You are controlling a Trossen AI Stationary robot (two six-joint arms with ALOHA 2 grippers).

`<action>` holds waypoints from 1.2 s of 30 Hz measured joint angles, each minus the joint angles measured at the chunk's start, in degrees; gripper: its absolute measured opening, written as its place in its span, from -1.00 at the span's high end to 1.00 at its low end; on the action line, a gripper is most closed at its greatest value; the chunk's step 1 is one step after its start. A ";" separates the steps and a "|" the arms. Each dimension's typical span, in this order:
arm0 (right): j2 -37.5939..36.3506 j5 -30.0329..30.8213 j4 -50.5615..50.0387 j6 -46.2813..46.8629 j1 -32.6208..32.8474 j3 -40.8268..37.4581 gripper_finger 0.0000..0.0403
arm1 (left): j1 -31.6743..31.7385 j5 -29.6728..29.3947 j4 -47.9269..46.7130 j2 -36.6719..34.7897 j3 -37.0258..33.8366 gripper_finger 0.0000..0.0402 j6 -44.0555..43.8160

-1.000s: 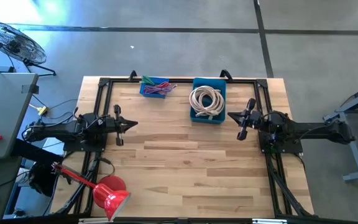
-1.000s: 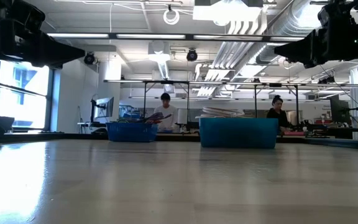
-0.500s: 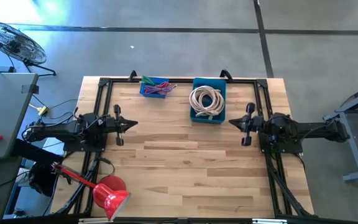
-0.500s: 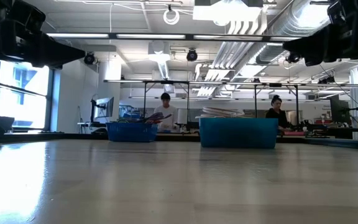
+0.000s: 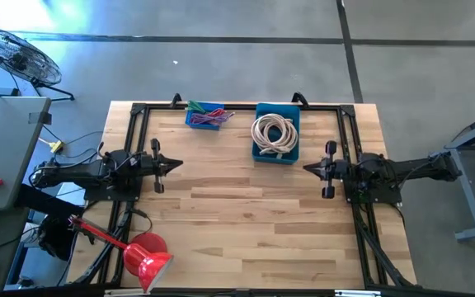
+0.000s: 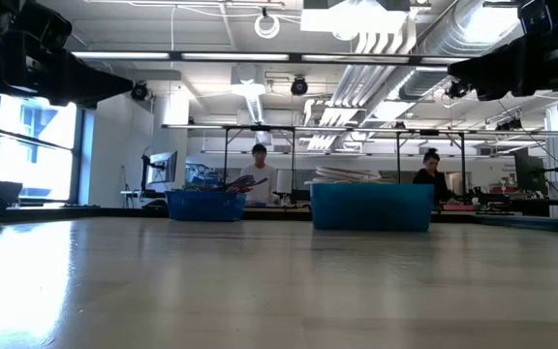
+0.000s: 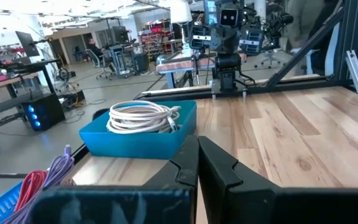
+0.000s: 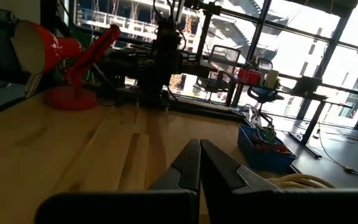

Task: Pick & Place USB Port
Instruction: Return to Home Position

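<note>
Hovering above the light wooden table (image 5: 246, 223), my left gripper (image 5: 176, 163) and right gripper (image 5: 307, 167) face each other, both clenched on nothing. The coiled white cable (image 5: 274, 132) lies inside the larger blue plastic bin (image 5: 275, 158); purple and red cables (image 5: 210, 116) lie in the smaller blue bin (image 5: 190, 122).

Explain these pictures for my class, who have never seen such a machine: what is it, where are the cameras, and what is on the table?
Two robot arms face each other across a wooden table: left arm, right arm. One camera looks straight down, one level across the tabletop, one rides each wrist. The left fingers and right fingers are shut, holding nothing. A small bin holds coloured cables; a bigger bin holds a white cable. A red lamp stands at one corner.
</note>
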 joint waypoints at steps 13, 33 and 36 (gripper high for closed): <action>0.00 -3.44 -2.41 0.47 0.26 -0.04 1.00 | 0.00 -0.26 -0.22 0.00 0.00 1.00 -0.21; 0.10 -2.32 3.46 -1.61 0.25 -3.37 1.00 | 0.00 -0.48 -0.24 0.02 0.00 1.00 -1.08; -1.04 -2.36 3.36 -1.61 0.25 -3.37 1.00 | -0.02 -0.52 -0.26 0.02 0.00 1.00 -1.09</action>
